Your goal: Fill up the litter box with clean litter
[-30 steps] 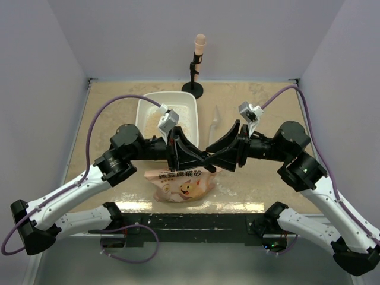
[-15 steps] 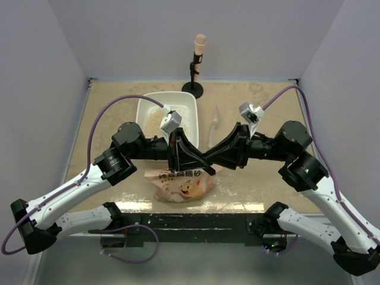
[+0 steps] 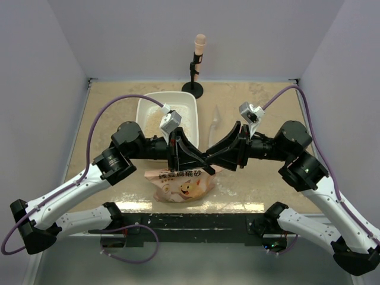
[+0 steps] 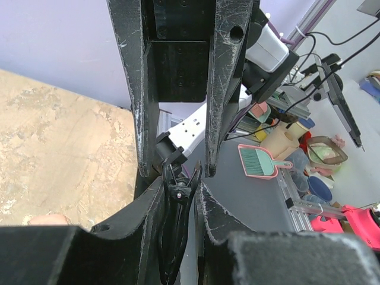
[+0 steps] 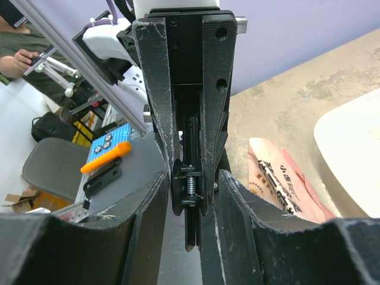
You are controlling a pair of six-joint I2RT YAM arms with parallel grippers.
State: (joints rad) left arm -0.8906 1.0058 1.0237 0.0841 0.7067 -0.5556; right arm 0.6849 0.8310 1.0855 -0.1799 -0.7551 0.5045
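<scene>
Litter box (image 3: 178,98): logged at 11 o'clock from the spot where both grippers meet, on the far-left part of the table (image 3: 261,101).

Nearest, at 6 o'clock of the table, just past the arm bases: noted an orange-pink bag (image 3: 181,187), printed face with a cartoon animal turned up toward the overhead camera.

Next out, above the bag's far edge: found left gripper (image 4: 179,181) reaching in from 9 o'clock and right gripper (image 5: 193,175) from 3 o'clock, tips nose to nose. Saw a small black spring clip (image 5: 190,185) between them. Left fingers narrow, pinched on the clip. Right fingers partly apart, straddling the same clip from the opposite side; cannot tell whether pressing it or just clear of it.

Beyond, at 1 o'clock from the meeting spot: noted a thin clear plastic item (image 3: 214,122) lying on the table, near the litter box at its 3 o'clock; shape too faint to name.

At the litter box itself: white, shallow, rounded corners. Found clean litter (image 3: 155,123) inside, a tan layer over the left part of the floor, partly hidden behind the left wrist; right part bare white.

Farthest, at 12 o'clock by the back wall: black stand (image 3: 193,89) with round base, peach-coloured tip on top.
</scene>
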